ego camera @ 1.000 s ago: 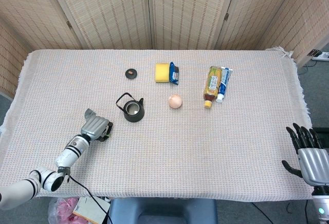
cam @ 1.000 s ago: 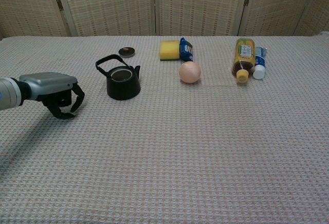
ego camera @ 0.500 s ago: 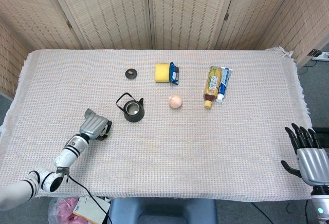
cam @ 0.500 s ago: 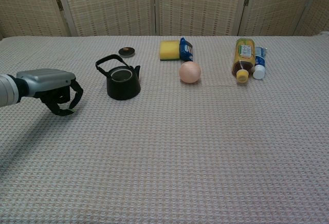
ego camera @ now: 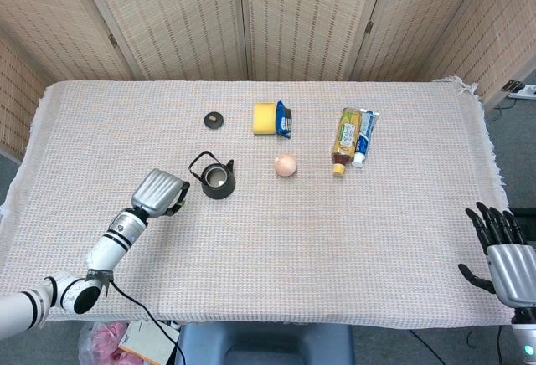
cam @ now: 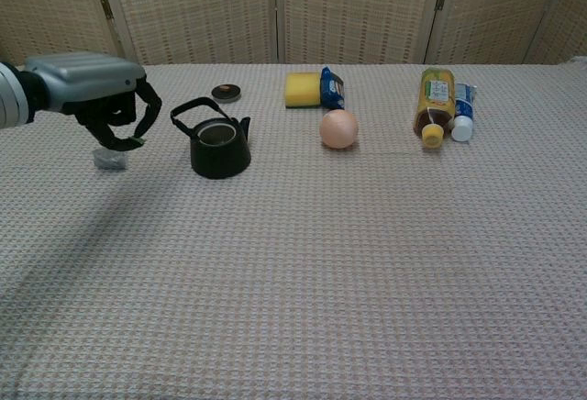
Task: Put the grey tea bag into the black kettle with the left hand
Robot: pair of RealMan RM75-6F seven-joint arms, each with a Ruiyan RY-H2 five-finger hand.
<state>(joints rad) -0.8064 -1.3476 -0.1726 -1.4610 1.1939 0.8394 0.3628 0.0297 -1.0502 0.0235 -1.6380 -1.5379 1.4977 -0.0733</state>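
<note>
Grey tea bag (cam: 111, 159) still on the cloth (thread pinched), left hand (cam: 103, 97) beside black kettle (cam: 219, 148)

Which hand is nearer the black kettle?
Left. The left hand hangs just left of the black kettle; the right hand sits off the table's far right edge.

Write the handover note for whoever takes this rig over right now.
Left hand: raised to the left of the black kettle, fingers curled, apparently pinching the tag of the grey tea bag, which shows just below it. The bag still lies on the cloth.
Right hand: open, off the table's right edge, holding nothing.
Kettle: upright and open, with its lid lying apart behind it.
Done: tag picked up, it seems.
Left: lift the bag, carry it right over the kettle's mouth, lower it in, release.
</note>
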